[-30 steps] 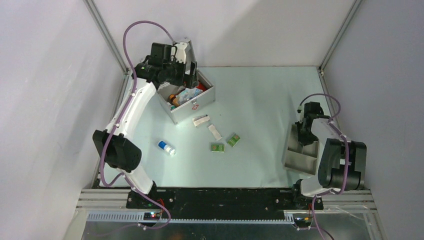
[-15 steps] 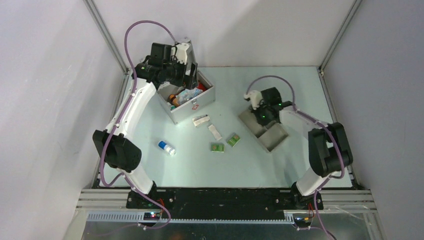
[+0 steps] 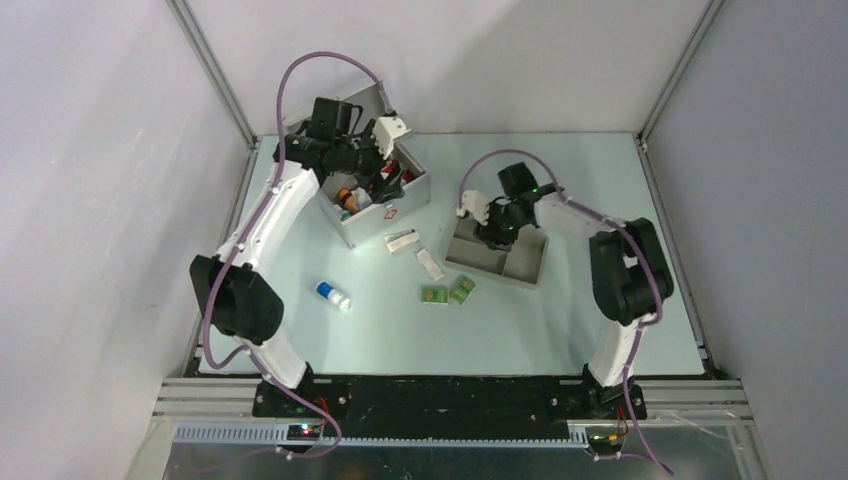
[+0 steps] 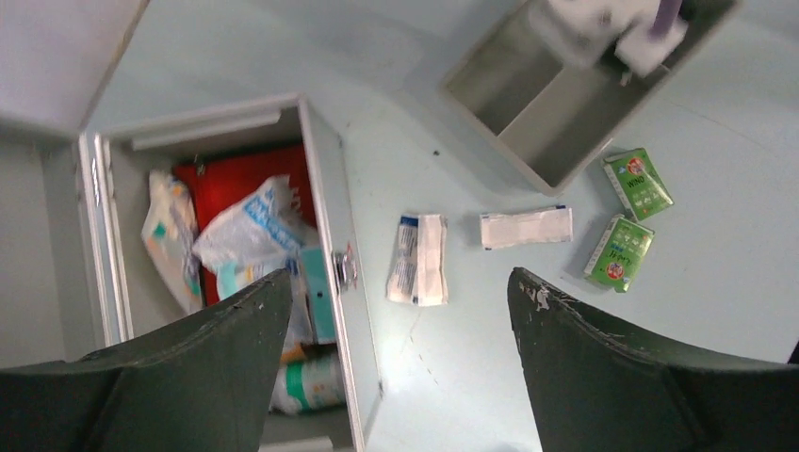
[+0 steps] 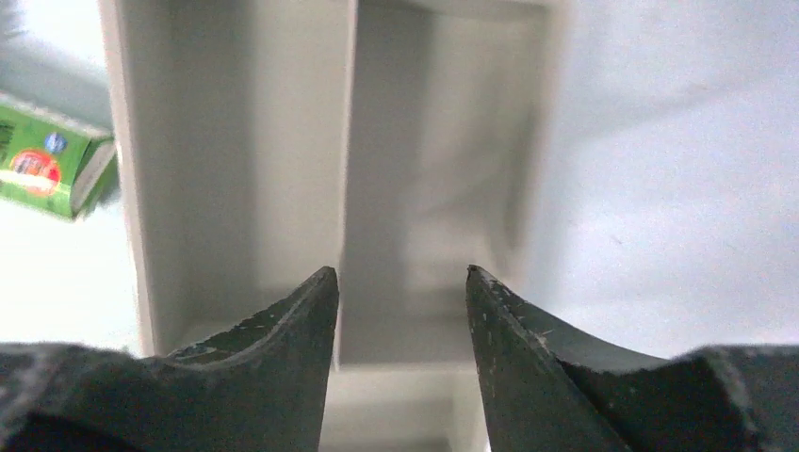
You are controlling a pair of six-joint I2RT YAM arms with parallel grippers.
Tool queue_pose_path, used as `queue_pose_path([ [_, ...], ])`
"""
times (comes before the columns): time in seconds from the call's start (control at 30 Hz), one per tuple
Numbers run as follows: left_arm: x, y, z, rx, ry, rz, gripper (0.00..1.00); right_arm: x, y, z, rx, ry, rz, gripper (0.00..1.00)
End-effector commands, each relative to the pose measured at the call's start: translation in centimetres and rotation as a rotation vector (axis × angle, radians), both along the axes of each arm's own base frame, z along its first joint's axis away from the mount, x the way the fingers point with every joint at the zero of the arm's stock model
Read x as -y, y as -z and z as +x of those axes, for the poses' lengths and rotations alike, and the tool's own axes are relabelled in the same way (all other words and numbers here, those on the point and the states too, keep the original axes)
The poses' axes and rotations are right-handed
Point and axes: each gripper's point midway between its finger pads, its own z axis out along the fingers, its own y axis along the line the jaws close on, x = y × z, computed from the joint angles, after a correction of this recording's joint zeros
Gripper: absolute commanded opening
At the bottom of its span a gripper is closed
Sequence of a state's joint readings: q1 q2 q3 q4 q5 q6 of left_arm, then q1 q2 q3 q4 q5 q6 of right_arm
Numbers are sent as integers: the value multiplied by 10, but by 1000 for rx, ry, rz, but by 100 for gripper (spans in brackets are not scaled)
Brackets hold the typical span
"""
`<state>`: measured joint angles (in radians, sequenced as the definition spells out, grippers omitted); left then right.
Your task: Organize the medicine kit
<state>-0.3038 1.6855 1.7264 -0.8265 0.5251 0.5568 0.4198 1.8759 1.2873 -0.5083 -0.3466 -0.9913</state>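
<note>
Since a second ago the left arm (image 3: 268,215) has turned its wrist above the open medicine kit (image 3: 372,222), and the grey tray (image 3: 520,268) has been dragged from the far right edge of the bench (image 3: 560,180) to the middle. The kit sits at the rear left of the bench, its hollow already cluttered with a red pouch (image 4: 236,174), white packets (image 4: 250,231) and small bottles (image 4: 306,386). The left jaws stand wide apart above its front wall, grasping nothing. Loose on the bench in front of it lie a blue-capped bottle (image 3: 333,294), white sachets (image 3: 403,240) and, further right, two green boxes (image 3: 434,294), the right-hand one just beside the tray's near corner. The right jaws hover low over the tray's divider, parted with only bare plastic between them, so the tray looks just let go.

My reading is that the step in hand is staging: bringing the tray within reach of the strays and the kit. The next move seems to call for the right arm (image 3: 600,225) to lift clear. Then either arm could pick up the small items one at a time, coming at the flat sachets low and square, and sort them into the tray's compartments or the kit
</note>
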Motion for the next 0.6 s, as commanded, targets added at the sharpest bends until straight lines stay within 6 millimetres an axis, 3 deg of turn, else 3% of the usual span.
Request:
queue_pose_path([
  [0.0,44,-3,-3,114,297,-44,88,20,-107,-11,60,17,166,59],
  [0.03,50,-2,-3,131,333,-41,87,35,-129,-17,77,56,193,61],
  [0.07,64,4,-3,126,379,-51,86,43,-133,-32,19,94,216,61],
  [0.1,71,4,-2,144,410,-50,85,61,-149,-35,35,163,238,62],
  [0.27,123,50,-25,175,646,-10,76,130,-172,-40,-71,613,396,61],
  [0.4,145,93,-44,208,789,70,73,149,-173,-39,-107,769,471,60],
  [0.43,148,108,-45,191,801,92,72,149,-175,-39,-100,771,486,60],
  [0.57,171,133,-44,149,822,118,66,145,-185,-42,-91,778,532,60],
])
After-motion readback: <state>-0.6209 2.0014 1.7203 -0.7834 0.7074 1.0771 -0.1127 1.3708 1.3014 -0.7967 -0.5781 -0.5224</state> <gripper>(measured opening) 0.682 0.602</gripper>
